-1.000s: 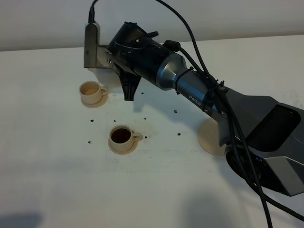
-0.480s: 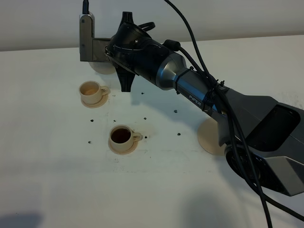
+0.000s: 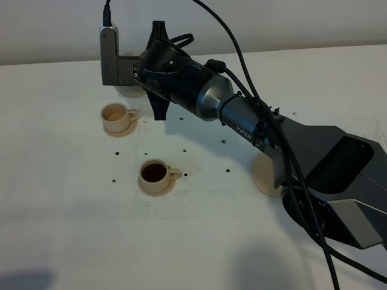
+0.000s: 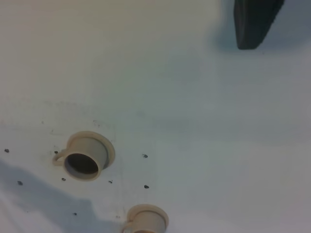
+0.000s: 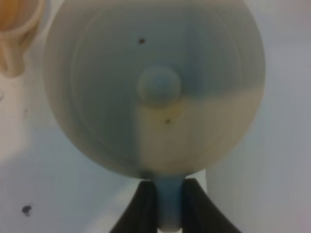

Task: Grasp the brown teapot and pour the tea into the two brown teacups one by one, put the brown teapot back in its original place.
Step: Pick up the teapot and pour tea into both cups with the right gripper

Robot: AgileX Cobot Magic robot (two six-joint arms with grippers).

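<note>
My right gripper [image 5: 170,196] is shut on the loop handle of the brown teapot [image 5: 155,92], which the right wrist view shows from above, lid knob in the middle. In the high view the teapot [image 3: 129,92] is mostly hidden behind the right wrist, held above the table just beyond the far teacup [image 3: 117,116]. That cup looks amber inside. The near teacup [image 3: 155,174] holds dark tea. Both cups stand on small saucers. The wider round saucer [image 3: 263,174] lies bare, partly under the right arm. Of the left gripper, only one dark finger [image 4: 255,22] shows.
Small dark specks dot the white table around the cups [image 3: 183,148]. The left wrist view looks down on both cups [image 4: 85,158] [image 4: 146,221] from high up. The right arm [image 3: 242,121] and its cables stretch diagonally from the lower right to the far left.
The right wrist has rolled and risen slightly, bringing its camera bracket upright. The teapot has moved a little up and back from the far cup. The cups have not moved.
</note>
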